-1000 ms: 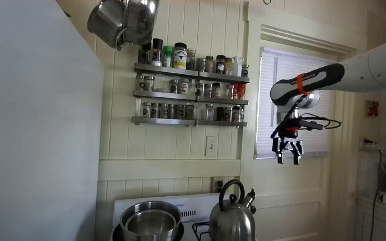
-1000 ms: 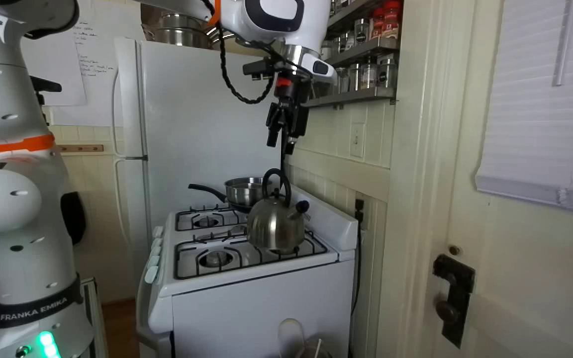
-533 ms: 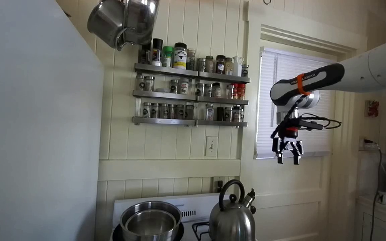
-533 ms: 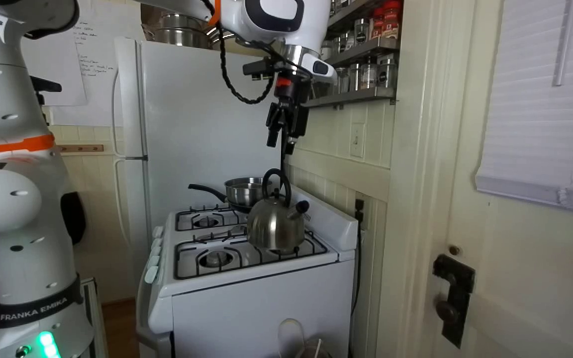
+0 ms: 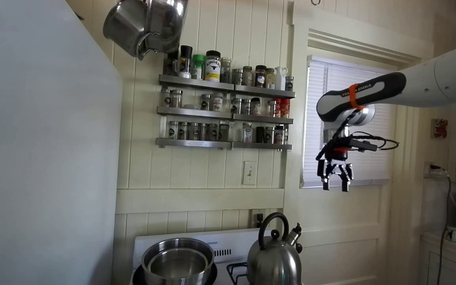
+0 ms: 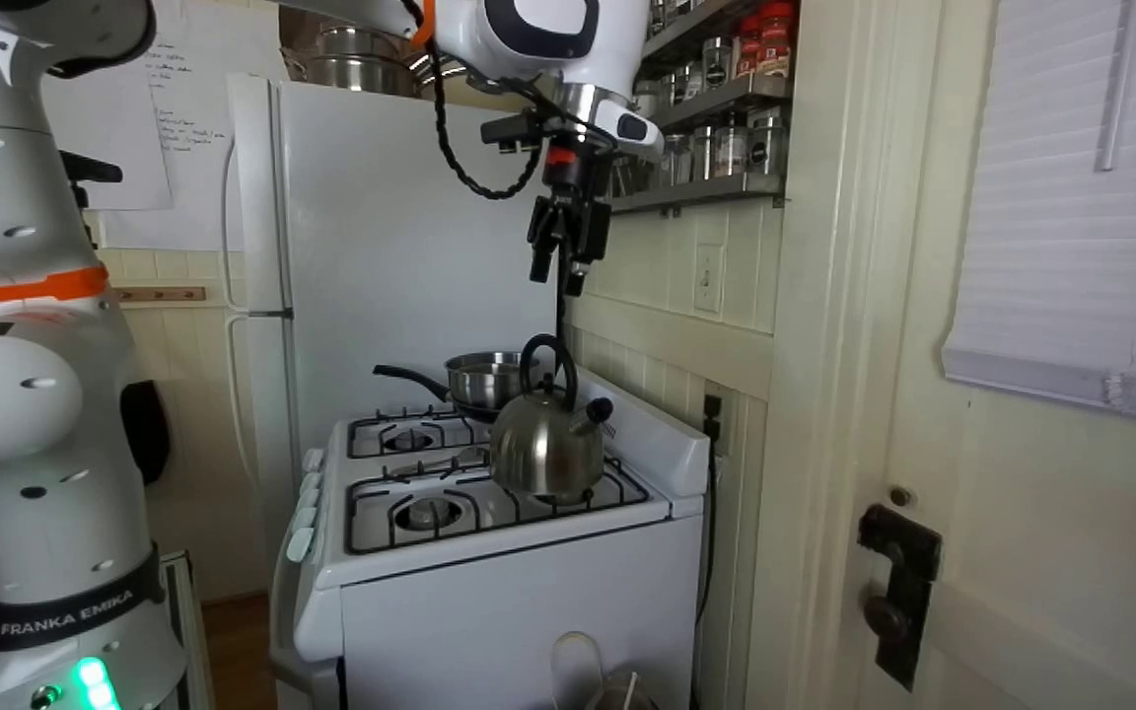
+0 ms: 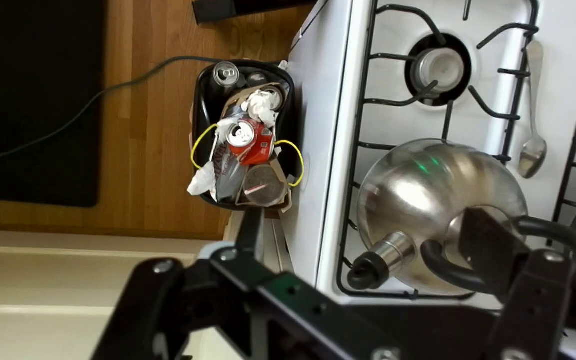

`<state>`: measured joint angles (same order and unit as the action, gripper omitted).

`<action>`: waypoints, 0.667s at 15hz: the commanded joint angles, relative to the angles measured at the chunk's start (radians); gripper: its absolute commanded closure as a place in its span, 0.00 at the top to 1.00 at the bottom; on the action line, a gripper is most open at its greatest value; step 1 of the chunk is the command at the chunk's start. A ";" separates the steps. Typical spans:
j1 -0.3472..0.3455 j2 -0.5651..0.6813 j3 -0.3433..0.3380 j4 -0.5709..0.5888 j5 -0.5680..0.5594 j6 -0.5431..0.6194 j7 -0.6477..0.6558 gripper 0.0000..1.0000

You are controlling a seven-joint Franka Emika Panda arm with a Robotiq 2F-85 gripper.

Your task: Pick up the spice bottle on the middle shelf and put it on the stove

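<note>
Several small jars stand on the middle shelf (image 5: 194,112) of the wall rack. A pale whitish jar among them looks like the spice bottle (image 5: 217,103), too small to be sure of. My gripper (image 5: 335,187) points down in front of the window blind, lower than the shelves and apart from them. In an exterior view the gripper (image 6: 557,278) hangs above the kettle. Its fingers stand wide in the wrist view, with nothing held between them. The white stove (image 6: 519,592) is below, its raised back panel (image 5: 236,237) against the wall.
A steel kettle (image 6: 548,449) sits on a rear burner, beside nested steel pans (image 5: 178,257). Steel pots (image 5: 145,27) hang near the rack's upper left. The fridge (image 6: 400,217) stands beyond the stove. A filled black bin (image 7: 248,62) is on the floor beside the stove.
My gripper has risen slightly and, in an exterior view, shifted a little left toward the rack. The jars, kettle and pans have stayed where they were. The jaws remain open.
</note>
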<state>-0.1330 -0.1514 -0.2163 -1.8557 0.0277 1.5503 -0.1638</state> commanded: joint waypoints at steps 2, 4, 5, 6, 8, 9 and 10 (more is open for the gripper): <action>0.031 -0.014 0.076 0.126 0.049 -0.004 0.117 1.00; 0.044 -0.021 0.109 0.187 0.039 0.029 0.163 1.00; 0.047 -0.019 0.120 0.220 0.035 0.040 0.188 1.00; 0.050 -0.026 0.132 0.235 0.013 0.092 0.211 1.00; 0.052 -0.038 0.152 0.261 -0.007 0.176 0.244 1.00; 0.053 -0.042 0.157 0.267 -0.004 0.217 0.257 1.00; 0.054 -0.047 0.163 0.275 -0.010 0.249 0.272 1.00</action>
<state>-0.0871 -0.1842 -0.0656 -1.5943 0.0442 1.7164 0.0575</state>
